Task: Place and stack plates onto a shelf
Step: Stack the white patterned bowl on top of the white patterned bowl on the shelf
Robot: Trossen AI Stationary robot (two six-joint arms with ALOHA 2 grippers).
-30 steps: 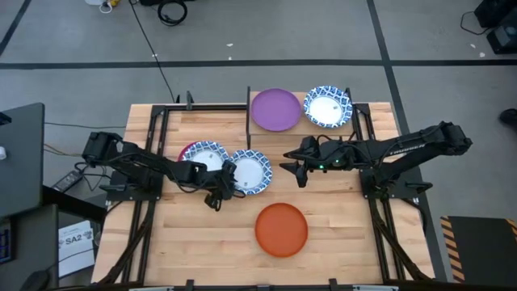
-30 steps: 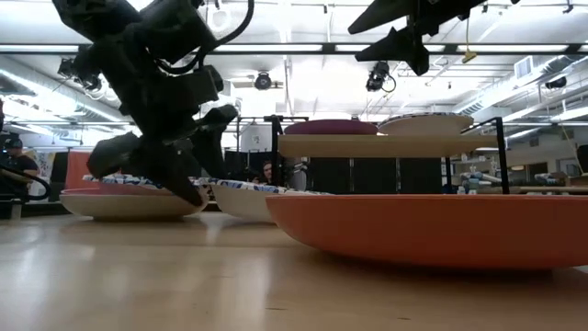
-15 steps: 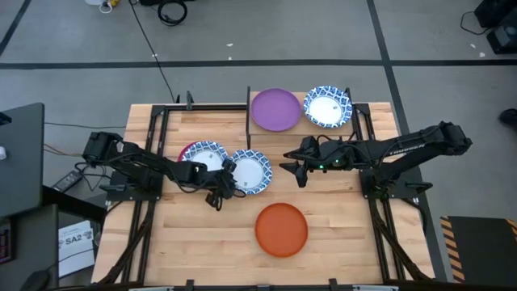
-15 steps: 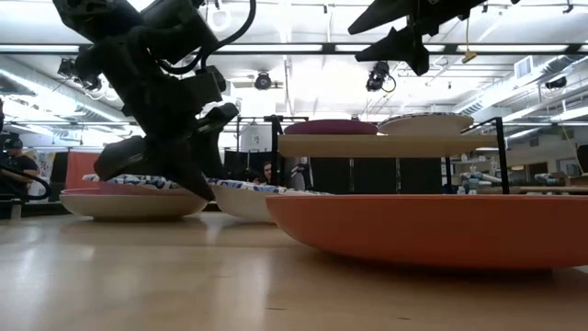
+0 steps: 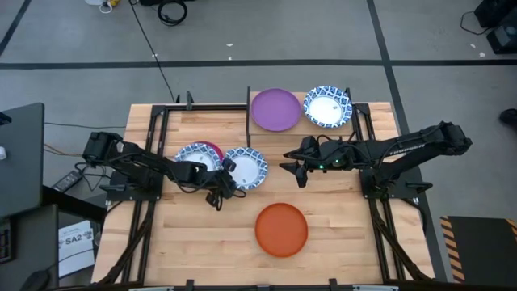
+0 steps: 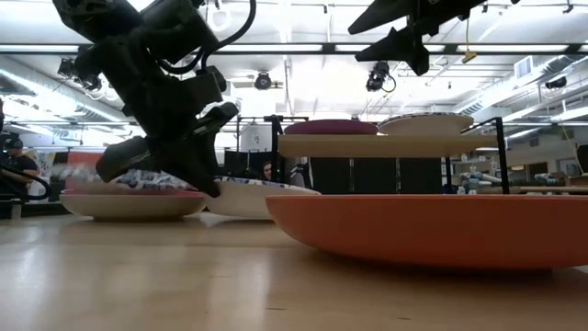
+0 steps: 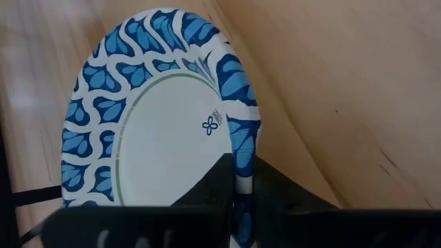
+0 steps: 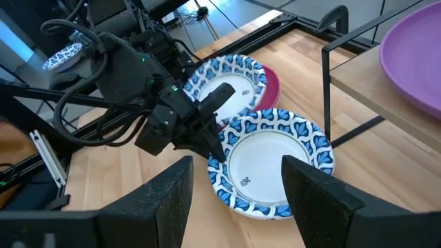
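Observation:
Two white plates with blue patterned rims lie mid-table. One point(image 5: 195, 157) rests on a magenta plate point(image 5: 214, 149). The other point(image 5: 245, 168) lies on the wood beside it, and my left gripper point(image 5: 227, 173) is shut on its left rim. My right gripper point(image 5: 292, 170) hovers open in the air to the right of that plate, with nothing between its fingers. A purple plate point(image 5: 275, 109) and another blue-rimmed plate point(image 5: 327, 106) sit on the shelf point(image 6: 386, 145). An orange plate point(image 5: 282, 229) lies near the front edge. My left gripper pinches the blue rim point(image 7: 242, 169) of the plate on the wood. One finger point(image 7: 213, 182) lies on its upper face and the other is under it. The fingers come slanting down from the table's left, across the rim. The plate's right part lies low by the table point(image 6: 294, 195).
Black frame rails point(image 5: 153, 137) run along the table's left and right sides. The shelf's thin black legs point(image 8: 326, 83) stand just beyond the two mid-table plates. Bare wood point(image 5: 194, 242) lies at the near left, beside the orange plate.
My left gripper has shut on the rim of the plate on the wood. That plate has shifted slightly toward the table's left. The blue-rimmed plate on the magenta plate has slid left, baring the magenta plate's right side.

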